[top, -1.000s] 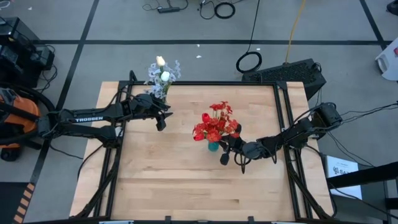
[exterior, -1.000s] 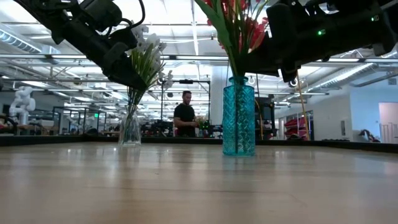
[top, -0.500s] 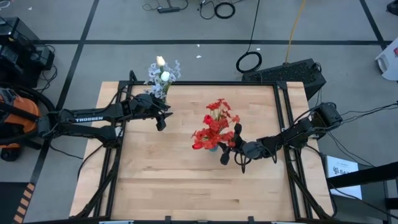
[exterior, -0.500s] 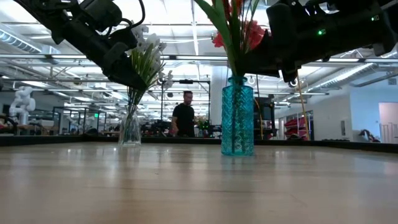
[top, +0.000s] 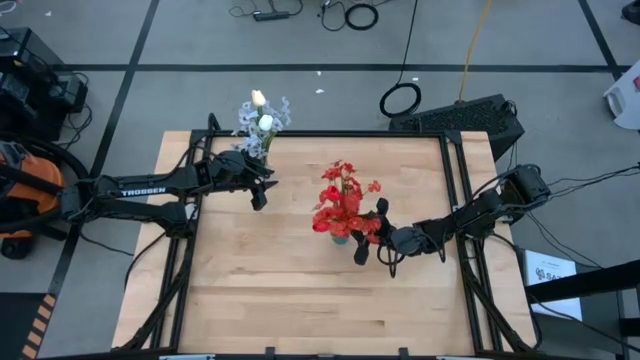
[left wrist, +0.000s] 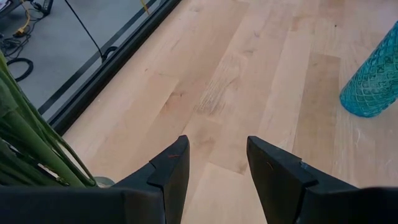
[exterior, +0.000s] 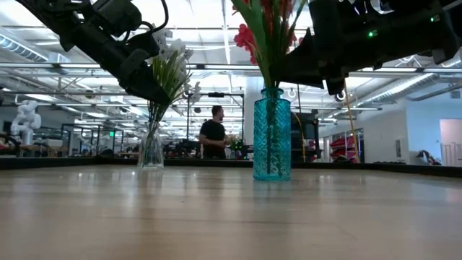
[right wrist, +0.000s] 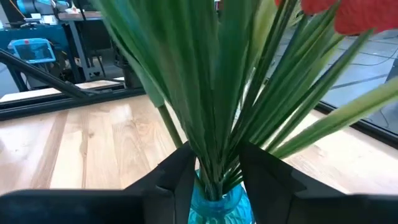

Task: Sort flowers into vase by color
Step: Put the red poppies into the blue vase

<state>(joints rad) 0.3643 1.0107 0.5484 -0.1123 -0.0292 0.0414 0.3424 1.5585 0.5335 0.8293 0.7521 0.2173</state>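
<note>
The red flowers (top: pixel 343 203) stand on green stems in a teal glass vase (exterior: pixel 272 133) at mid-table. My right gripper (right wrist: pixel 217 165) comes in level from the table's right and is partly open around their stems just above the vase mouth. White and pale bluish flowers (top: pixel 260 118) stand in a clear vase (exterior: pixel 151 149) at the table's far left corner. My left gripper (left wrist: pixel 217 163) hangs open above the table (left wrist: pixel 249 74), just near of that clear vase, touching nothing. The teal vase (left wrist: pixel 375 84) also shows in the left wrist view. My right gripper has the bundle of green stems (right wrist: pixel 214 124) of the red flowers loose between its two parted fingers (right wrist: pixel 180 171), right above the teal vase's mouth (right wrist: pixel 214 205). The fingers come level from the table's right, across the stems. The stems stay upright in the vase, which stands on the table.
The wooden table (top: pixel 300 300) is bare toward its near edge and between the two vases. Black frame rails (top: pixel 470 290) run along its sides. Beyond the far edge a person (exterior: pixel 214 133) stands in the room, with cables (top: pixel 400 98) on the floor.
The teal vase has slid a little toward the table's left with my right gripper at its stems, staying upright. The red blooms have swung and shifted above it.
</note>
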